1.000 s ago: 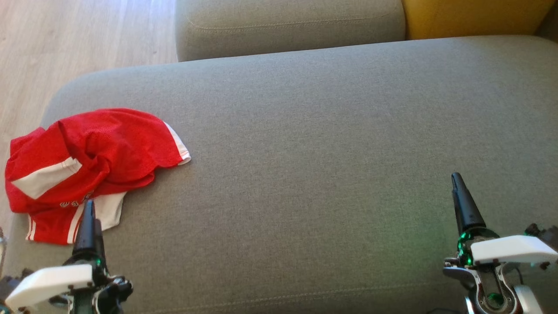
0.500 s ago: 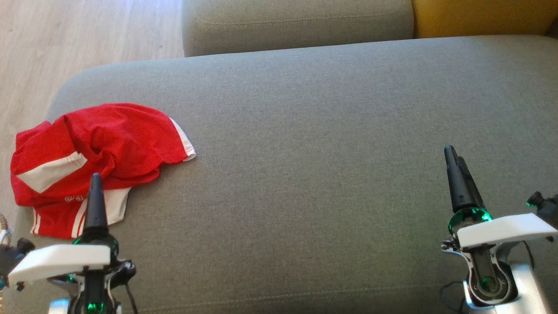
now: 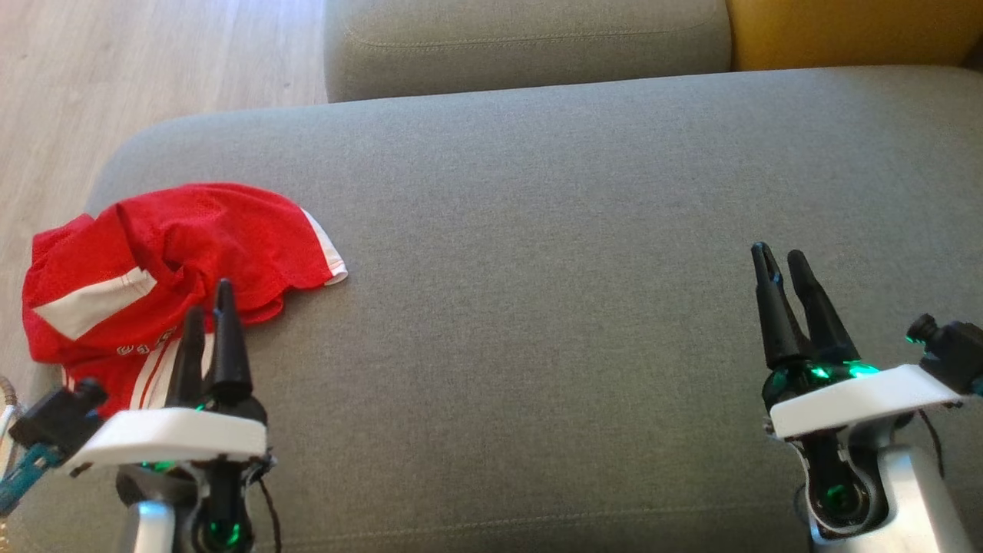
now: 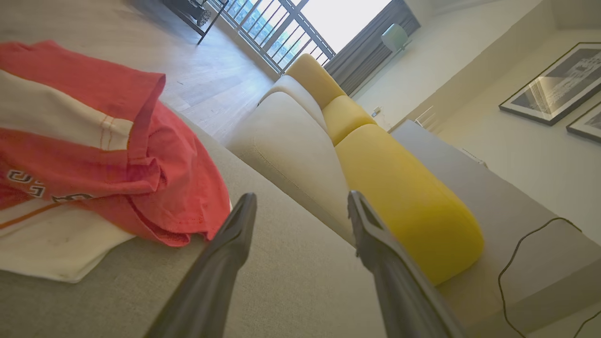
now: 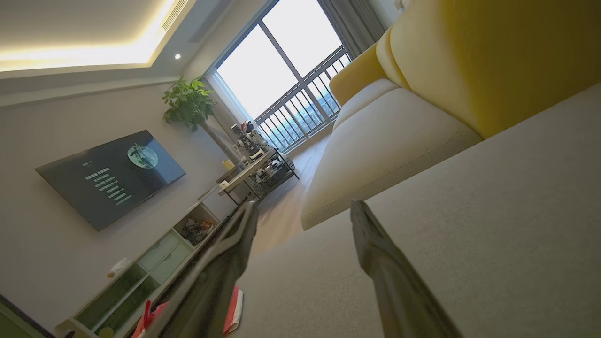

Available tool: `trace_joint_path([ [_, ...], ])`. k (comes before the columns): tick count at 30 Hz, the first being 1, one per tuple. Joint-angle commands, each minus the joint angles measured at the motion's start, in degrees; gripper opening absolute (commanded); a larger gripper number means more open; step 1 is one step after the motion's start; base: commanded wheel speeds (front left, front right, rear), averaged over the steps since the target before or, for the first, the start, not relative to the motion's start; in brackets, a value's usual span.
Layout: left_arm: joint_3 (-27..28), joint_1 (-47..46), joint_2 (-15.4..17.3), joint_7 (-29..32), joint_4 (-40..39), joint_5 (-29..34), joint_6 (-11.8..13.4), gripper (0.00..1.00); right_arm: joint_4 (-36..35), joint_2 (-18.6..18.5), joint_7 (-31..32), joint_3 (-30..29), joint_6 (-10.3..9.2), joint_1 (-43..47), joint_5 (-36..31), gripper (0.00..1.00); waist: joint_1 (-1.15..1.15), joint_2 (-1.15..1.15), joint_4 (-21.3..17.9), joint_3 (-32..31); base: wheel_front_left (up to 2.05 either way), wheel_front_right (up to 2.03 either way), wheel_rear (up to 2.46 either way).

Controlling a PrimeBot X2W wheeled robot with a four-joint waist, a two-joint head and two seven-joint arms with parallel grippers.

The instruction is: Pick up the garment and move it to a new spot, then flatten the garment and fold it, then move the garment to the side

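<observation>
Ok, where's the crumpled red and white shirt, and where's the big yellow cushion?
crumpled red and white shirt (image 3: pixel 200 238): head view, on its red top fold.
big yellow cushion (image 4: pixel 404 197): left wrist view, on its rounded front.

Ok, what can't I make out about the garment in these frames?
Head view: garment lettering too small to read; left gripper covers its near edge.
Left wrist view: garment cut off by the left edge, lettering partial.
Right wrist view: garment mostly hidden behind a finger of the right gripper, cut by the bottom edge.
</observation>
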Motion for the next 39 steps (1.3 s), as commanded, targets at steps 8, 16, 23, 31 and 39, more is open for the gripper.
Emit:
trace_joint_path([
  [8,-3.95,-2.82,2.2,-2.11,-4.93,11.93,2.8,1.0,-3.72,-0.49,-2.02,2.58,-0.01,-3.5,-11.04,1.0,0.0,0.0,-0.28,-0.1,0.0,0.0,0.0],
  [16,-11.3,-3.29,6.88,-3.45,-4.23,20.46,9.13,1.0,-3.27,-0.51,-3.37,3.0,-0.01,-2.86,-18.69,1.0,0.0,0.0,-0.62,-0.27,0.0,0.0,0.0],
  [23,-16.88,-4.14,9.96,-4.63,-2.26,24.75,14.3,1.0,-2.47,-0.52,-4.56,2.74,-0.01,-2.42,-25.13,1.0,0.0,0.0,-0.69,-0.38,0.0,0.0,0.0],
  [31,-22.51,-5.51,12.66,-5.81,-1.34,29.72,18.83,1.0,-2.58,-0.54,-5.75,3.14,-0.01,-2.02,-30.32,1.0,0.0,0.0,-0.8,-0.5,0.0,0.0,0.0],
  [39,-28.2,-7.12,14.89,-7.15,-0.51,34.72,23.48,1.0,-3.13,-0.55,-7.11,3.46,-0.01,-2.04,-35.59,1.0,0.0,0.0,-0.85,-0.38,0.0,0.0,0.0],
])
